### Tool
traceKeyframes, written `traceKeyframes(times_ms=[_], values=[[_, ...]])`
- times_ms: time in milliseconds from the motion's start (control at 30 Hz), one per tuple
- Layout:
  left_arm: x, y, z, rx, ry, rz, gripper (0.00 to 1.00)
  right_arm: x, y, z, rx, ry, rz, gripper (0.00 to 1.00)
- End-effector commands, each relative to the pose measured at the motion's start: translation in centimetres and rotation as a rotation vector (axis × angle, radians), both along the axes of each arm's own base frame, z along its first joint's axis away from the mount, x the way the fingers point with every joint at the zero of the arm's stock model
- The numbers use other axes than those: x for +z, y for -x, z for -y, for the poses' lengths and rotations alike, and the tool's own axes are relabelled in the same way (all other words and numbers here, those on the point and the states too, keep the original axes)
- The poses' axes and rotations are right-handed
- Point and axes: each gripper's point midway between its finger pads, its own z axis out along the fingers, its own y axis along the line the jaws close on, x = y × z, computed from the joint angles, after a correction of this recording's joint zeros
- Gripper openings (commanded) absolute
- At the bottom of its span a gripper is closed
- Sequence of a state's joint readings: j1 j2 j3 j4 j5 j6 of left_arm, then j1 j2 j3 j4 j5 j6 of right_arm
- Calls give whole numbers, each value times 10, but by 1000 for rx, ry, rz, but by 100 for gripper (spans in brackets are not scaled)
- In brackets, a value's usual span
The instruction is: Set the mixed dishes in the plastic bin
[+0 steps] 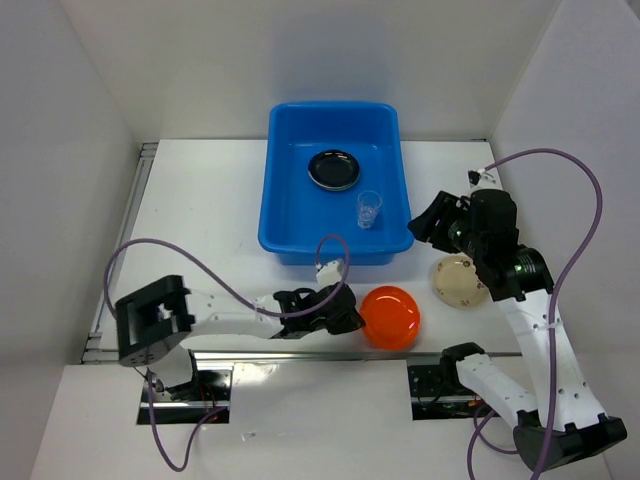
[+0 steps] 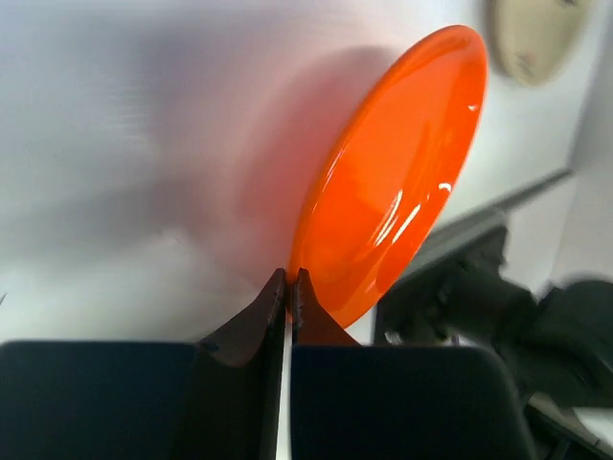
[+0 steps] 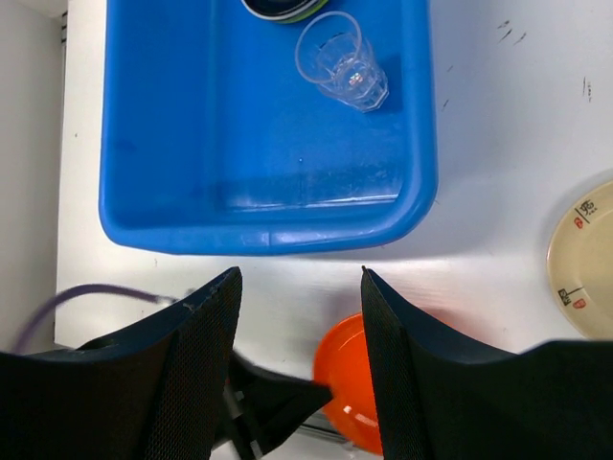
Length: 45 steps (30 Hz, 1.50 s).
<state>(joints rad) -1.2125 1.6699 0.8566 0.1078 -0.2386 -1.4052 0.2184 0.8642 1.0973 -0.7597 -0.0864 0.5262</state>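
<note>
The blue plastic bin (image 1: 300, 200) stands far centre, black plate (image 1: 333, 169) and glass cup (image 1: 369, 209) already inside. Near it my left fingers (image 2: 251, 321) clamp the orange plate (image 1: 392, 316) by its thin rim, the only edge to grasp; my right fingers (image 3: 201, 335) hang open by the cream plate (image 1: 458, 283).

White table (image 1: 205, 225), plain white walls (image 1: 60, 140) around, metal rail (image 1: 133, 200) at left edge

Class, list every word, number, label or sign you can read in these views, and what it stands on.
No text can be read in any view.
The cream plate bears small red and dark marks, too small to read.
The blue bin, orange plate and glass cup show no lettering.
</note>
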Motion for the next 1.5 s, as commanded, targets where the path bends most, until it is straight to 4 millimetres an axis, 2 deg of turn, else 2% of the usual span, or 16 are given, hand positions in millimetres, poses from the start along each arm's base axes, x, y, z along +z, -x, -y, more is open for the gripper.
traceKeyframes(times_ms=[0,233,333,367,533,600,667,733,767,900,967,1000,1067,1167,1367,1467], values=[[79,0,-3,-110,36,154,0,32,3,2,1,-7,81,59],[165,1,-36,-143,98,237,0,68,1,7,-53,-49,175,59],[200,-34,-58,-41,136,309,0,91,4,10,-84,-90,242,59],[217,-67,-73,31,145,337,0,97,5,10,-84,-94,254,59],[233,-163,-104,96,87,402,0,112,10,11,-90,-124,299,59],[218,-208,-120,159,39,380,0,116,12,11,-90,-129,319,59],[230,-238,-123,184,56,402,0,109,11,9,-81,-127,300,59],[209,-275,-133,230,29,369,0,105,13,7,-73,-138,292,59],[219,-288,-133,243,40,390,0,100,15,5,-62,-141,283,59],[160,-339,-131,247,-14,288,0,80,17,-1,-27,-144,236,59],[165,-360,-130,262,-6,305,0,69,17,-6,-16,-167,209,59],[143,-372,-131,276,-17,270,0,66,18,-9,2,-173,203,59],[147,-387,-126,292,-8,277,0,54,18,-13,14,-189,178,59],[114,-406,-122,324,-40,232,0,50,20,-15,17,-212,179,59],[127,-442,-122,413,-43,277,0,44,22,-16,24,-213,167,59],[117,-456,-122,445,-61,276,0,42,21,-17,20,-222,163,59]])
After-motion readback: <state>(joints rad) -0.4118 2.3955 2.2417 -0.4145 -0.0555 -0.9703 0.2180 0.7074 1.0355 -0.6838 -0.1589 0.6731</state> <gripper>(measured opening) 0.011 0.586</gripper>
